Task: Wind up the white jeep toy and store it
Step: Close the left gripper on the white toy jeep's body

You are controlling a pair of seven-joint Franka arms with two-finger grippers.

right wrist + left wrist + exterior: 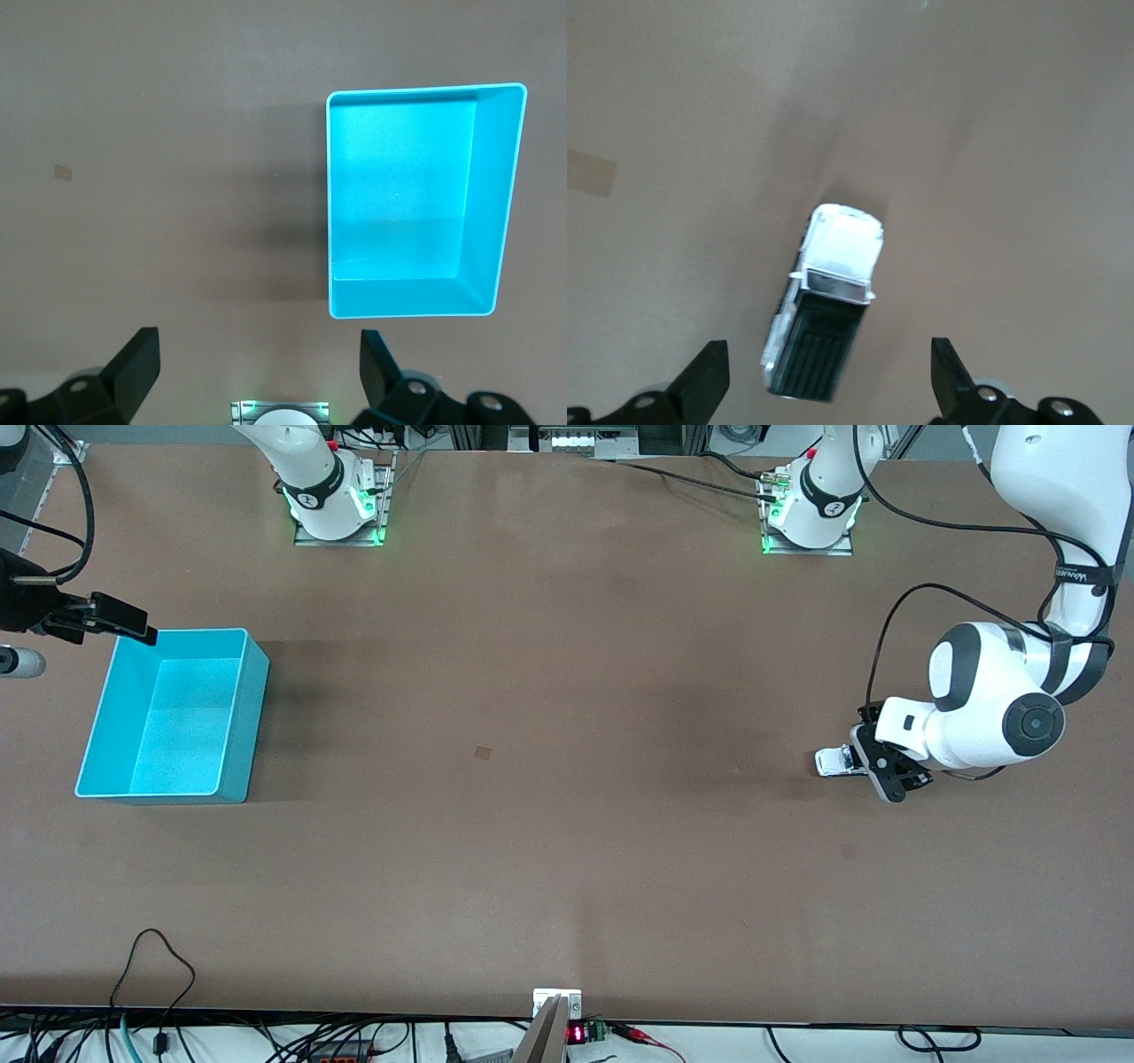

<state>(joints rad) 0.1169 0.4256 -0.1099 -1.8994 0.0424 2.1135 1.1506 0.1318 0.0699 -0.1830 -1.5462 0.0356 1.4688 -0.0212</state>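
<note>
Altogether one white jeep toy, one turquoise bin, two grippers, both spread apart.

A turquoise bin sits on the brown table toward the right arm's end; it is open-topped with nothing in it (its floor paler than its walls), and in the right wrist view it lies well out ahead of the jaws rather than between them; a small darker square mark shows on the tabletop about midway along; a strip of tan tape lies flat on the surface, off to one side of the left jaws; cables trail along the table edge nearest the front camera, beside a small red display.
</note>
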